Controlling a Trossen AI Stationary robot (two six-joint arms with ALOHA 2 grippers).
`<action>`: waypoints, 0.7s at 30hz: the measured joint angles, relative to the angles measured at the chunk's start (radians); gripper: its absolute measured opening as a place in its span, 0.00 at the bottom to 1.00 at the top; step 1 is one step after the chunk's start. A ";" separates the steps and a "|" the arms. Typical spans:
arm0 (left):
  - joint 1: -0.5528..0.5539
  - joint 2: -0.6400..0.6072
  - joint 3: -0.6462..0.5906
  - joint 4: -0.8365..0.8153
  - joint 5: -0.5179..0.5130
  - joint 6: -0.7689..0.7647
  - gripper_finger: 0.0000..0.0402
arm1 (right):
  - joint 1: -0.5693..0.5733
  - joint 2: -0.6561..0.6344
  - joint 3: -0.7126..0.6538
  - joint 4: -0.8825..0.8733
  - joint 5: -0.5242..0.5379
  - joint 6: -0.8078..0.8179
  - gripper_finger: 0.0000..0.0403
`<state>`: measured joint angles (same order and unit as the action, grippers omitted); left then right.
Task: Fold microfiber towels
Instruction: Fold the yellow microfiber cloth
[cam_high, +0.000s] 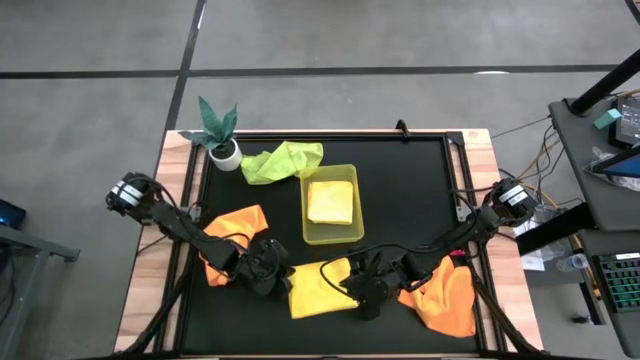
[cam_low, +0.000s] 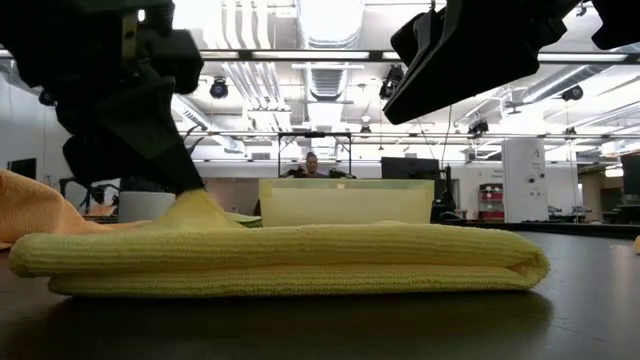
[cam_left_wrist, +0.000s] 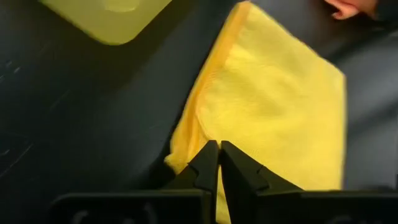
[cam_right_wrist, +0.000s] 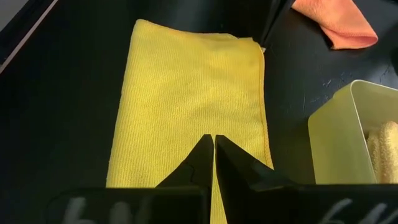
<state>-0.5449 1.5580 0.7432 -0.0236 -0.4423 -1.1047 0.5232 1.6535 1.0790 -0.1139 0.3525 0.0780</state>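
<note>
Nearest us lies a folded yellow towel (cam_low: 290, 258) on the black mat (cam_high: 420, 200). Our left gripper (cam_left_wrist: 218, 151) has its fingers pinched shut on the towel's corner; our right gripper (cam_right_wrist: 214, 144) hovers closed over its other end, holding nothing. Beyond the fingers sit the tray (cam_high: 347, 232) with another folded towel (cam_high: 330, 202), two orange towels (cam_high: 236, 222) (cam_high: 445, 295), and a green towel (cam_high: 282, 160).
</note>
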 joint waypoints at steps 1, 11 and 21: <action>0.000 -0.004 0.006 -0.013 0.002 0.008 0.00 | 0.000 0.000 0.000 0.000 0.000 0.000 0.03; 0.000 -0.036 0.018 -0.132 0.032 0.012 0.00 | 0.000 0.000 0.000 0.000 0.015 0.000 0.03; 0.000 -0.082 0.016 -0.207 0.055 0.013 0.00 | -0.011 0.000 0.000 0.000 0.016 0.007 0.03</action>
<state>-0.5453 1.4756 0.7594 -0.2310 -0.3870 -1.0920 0.5118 1.6535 1.0786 -0.1139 0.3683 0.0853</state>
